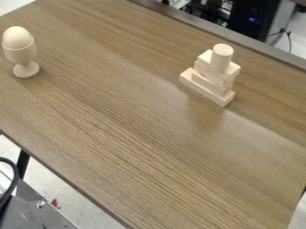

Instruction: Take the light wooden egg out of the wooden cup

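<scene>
Wood-grained surface (119, 134) supports stacked blocks (209, 84), whose cylinder (221, 58) a knock could topple; I cannot tell my fingers' state.

Of the robot's own body, all I could point to from here is some hardware low in the left corner, and I can't tell whether it belongs to the arm. A thick black cable (15, 176) bends there in a rounded curve, beside a dark grey panel (53, 218) with a slanting edge. A round, shiny screw head (40, 204) sits on the panel near that edge. I can't make out any pose from these parts.
</scene>
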`<state>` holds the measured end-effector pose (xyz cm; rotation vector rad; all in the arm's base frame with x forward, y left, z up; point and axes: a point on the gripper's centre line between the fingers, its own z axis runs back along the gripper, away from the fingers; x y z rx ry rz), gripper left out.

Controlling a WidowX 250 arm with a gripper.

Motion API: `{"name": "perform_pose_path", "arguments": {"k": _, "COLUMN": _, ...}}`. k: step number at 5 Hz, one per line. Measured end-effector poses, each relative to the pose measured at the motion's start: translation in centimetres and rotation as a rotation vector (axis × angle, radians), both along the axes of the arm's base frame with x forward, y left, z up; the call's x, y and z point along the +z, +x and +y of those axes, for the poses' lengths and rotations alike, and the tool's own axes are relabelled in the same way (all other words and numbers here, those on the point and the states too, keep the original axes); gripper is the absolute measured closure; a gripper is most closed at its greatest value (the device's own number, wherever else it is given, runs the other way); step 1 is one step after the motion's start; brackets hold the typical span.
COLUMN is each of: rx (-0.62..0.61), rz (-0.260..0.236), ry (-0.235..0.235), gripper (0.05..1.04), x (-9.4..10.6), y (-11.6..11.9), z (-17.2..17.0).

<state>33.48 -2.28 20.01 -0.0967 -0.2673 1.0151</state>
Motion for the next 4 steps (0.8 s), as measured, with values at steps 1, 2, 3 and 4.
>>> {"name": "perform_pose_path", "arguments": {"k": 1, "rx": 0.002, "rz": 0.032, "ry": 0.002, "gripper": 0.084, "x": -1.0, "y": -0.1, "z": 0.0}}
{"name": "perform_pose_path", "arguments": {"k": 2, "rx": 0.095, "rz": 0.054, "ry": -0.003, "gripper": 0.084, "x": -1.5, "y": -0.9, "z": 2.5}}
{"name": "perform_pose_path", "arguments": {"k": 3, "rx": 0.231, "rz": 0.058, "ry": -0.027, "gripper": 0.084, "x": -1.5, "y": -2.0, "z": 6.4}}
{"name": "perform_pose_path", "arguments": {"k": 4, "rx": 0.325, "rz": 0.078, "ry": -0.070, "gripper": 0.084, "x": -2.1, "y": -3.1, "z": 9.8}}
